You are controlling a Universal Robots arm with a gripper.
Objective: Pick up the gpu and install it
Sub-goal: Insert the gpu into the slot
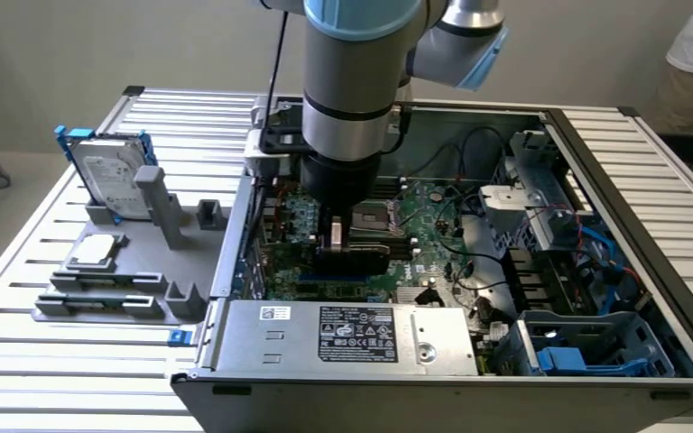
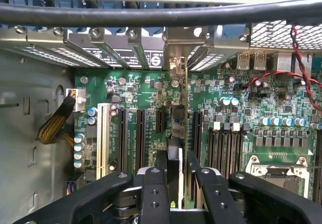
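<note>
Matt black plastic end effector (image 2: 176,168), metal-bracketed gpu (image 2: 177,53), ribbed metal table (image 1: 69,361).

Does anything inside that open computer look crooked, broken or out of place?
Nothing stands out. The gpu stands straight and edge-on, gripped between the fingers over the motherboard, with its silver end up by the rear slot covers. The red-and-black wire draped across the board looks like ordinary cabling, not damage.
</note>
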